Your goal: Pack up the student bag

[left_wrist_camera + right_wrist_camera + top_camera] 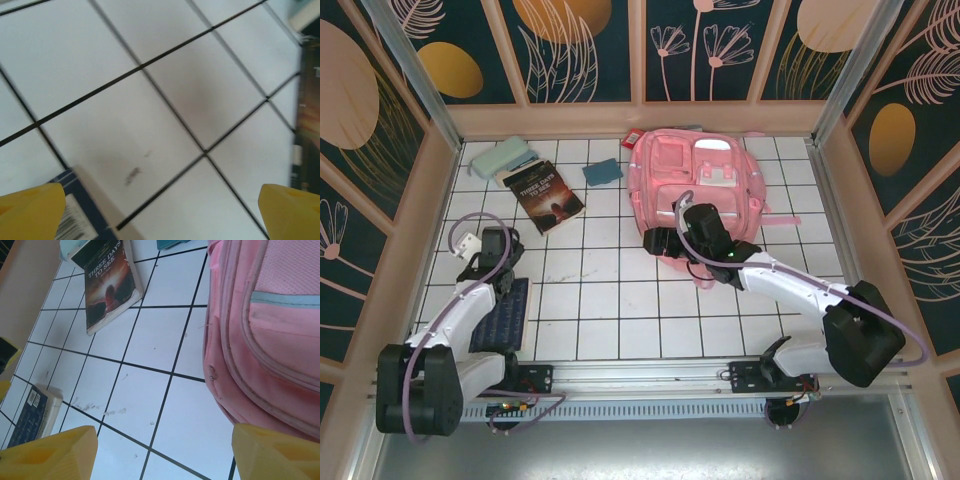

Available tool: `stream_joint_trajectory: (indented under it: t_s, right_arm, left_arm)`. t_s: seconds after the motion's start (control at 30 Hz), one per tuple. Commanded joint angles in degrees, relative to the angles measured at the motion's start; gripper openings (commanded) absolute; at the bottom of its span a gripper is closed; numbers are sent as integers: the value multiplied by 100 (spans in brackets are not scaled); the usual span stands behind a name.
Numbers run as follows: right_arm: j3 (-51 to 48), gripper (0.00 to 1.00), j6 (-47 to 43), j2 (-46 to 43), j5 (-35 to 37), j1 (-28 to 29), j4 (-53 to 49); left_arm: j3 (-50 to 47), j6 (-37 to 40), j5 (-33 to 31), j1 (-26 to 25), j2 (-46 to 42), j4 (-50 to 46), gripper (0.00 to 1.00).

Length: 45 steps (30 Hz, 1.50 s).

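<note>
The student bag is a large pink backpack lying flat at the back right of the tiled table, front pockets up. My right gripper hovers at its lower left corner. In the right wrist view this gripper is open over bare tile, and the bag's zipped edge sits just beyond its right fingertip. My left gripper is at the left of the table. It is open with only tile between its yellow fingertips. A dark blue book lies flat beneath the left arm, its corner beside the left fingertip.
A dark paperback titled "Three Days to See" lies at the back left, seen again as the paperback. Behind it are a teal pencil case and a small teal item. Peach-framed dark patterned walls enclose the table on three sides.
</note>
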Motion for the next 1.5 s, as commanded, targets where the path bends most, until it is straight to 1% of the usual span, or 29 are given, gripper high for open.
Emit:
stream_joint_trajectory:
  t_s: [0.0, 0.17, 0.3, 0.5, 0.53, 0.63, 0.7, 0.73, 0.8, 0.87, 0.97, 1.0, 1.07, 1.1, 1.23, 1.3, 1.4, 1.47]
  right_arm:
    - [248, 72, -79, 26, -69, 60, 261]
    - [215, 72, -89, 2, -60, 60, 260]
    - [190, 72, -86, -18, -71, 60, 294]
    - [130, 72, -63, -55, -114, 60, 365]
    - [113, 72, -58, -66, -119, 60, 384]
    - [31, 72, -58, -54, -196, 60, 485]
    - [6, 72, -57, 52, -406, 76, 620]
    - [8, 72, -37, 137, -486, 112, 700]
    - [17, 70, -57, 346, -730, 264, 951]
    - [161, 69, -101, 678, -839, 534, 1092]
    - [537, 62, -194, 1317, -983, 958, 1235]
    - [656, 61, -176, 1507, -995, 1062, 1280]
    - [961, 50, -138, 1998, -1231, 1252, 1435]
    - [1138, 48, -102, 2243, -1321, 1338, 1470]
    - [1766, 46, -106, 2995, -1421, 1664, 1528]
    - [2080, 43, -99, 3344, -1543, 1785, 1486]
    - [2615, 34, -95, 3898, -1812, 1927, 1366]
    - [2975, 35, -152, 4200, -1840, 1993, 1200]
  left_arm:
    - [-43, -298, 245, 435, 64, -158, 99]
    - [-140, -455, 67, 930, 268, -281, 98]
    - [-438, -548, 352, 1490, 421, -87, 98]
    - [-557, -612, 517, 1654, 741, -103, 98]
    - [-593, -562, 682, 1653, 783, -49, 99]
    - [-797, -571, 1547, 1649, 811, 194, 98]
    - [-1032, -668, 2104, 1657, 707, 435, 99]
    - [-1036, -650, 2117, 1659, 609, 384, 99]
    - [-1057, -595, 2106, 1657, 279, 245, 99]
    - [-1087, -602, 2111, 1656, -138, 171, 95]
    - [-1074, -606, 2133, 1652, -466, 128, 93]
    - [-1089, -596, 2190, 1651, -473, 152, 92]
    - [-1107, -569, 2411, 1655, -363, 265, 91]
    - [-1107, -553, 2507, 1653, -264, 307, 90]
    - [-1214, -543, 2795, 1652, -87, 527, 88]
    - [-1283, -615, 3041, 1656, -102, 685, 88]
    - [-1315, -641, 3210, 1655, -175, 752, 87]
    - [-1334, -613, 3200, 1653, -258, 747, 87]
